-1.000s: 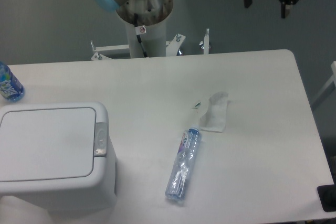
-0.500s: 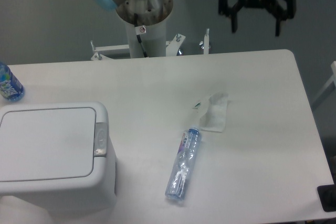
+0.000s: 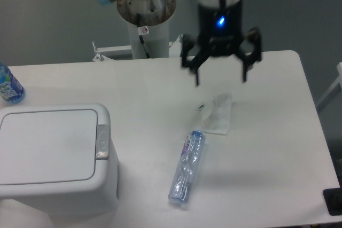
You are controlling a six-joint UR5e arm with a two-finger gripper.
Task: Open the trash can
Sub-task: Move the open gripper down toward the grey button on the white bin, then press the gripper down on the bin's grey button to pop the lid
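The white trash can [image 3: 51, 156] stands at the front left of the table with its flat lid down. A small grey latch button [image 3: 102, 142] sits on its right rim. My gripper [image 3: 221, 77] hangs open above the middle-back of the table, fingers spread wide and nothing between them. It is well to the right of the can and higher than it, high above the table near a crumpled white tissue.
A crushed clear plastic bottle [image 3: 187, 168] lies right of the can. A white tissue [image 3: 219, 114] lies behind it. A blue-capped bottle [image 3: 9, 86] stands at the left edge. The arm's base post [image 3: 145, 20] rises behind the table. A dark object [image 3: 333, 201] sits at the front right corner.
The gripper has swung left and down from the upper right, now over the table near the tissue. It stays open. The can and other objects have not moved.
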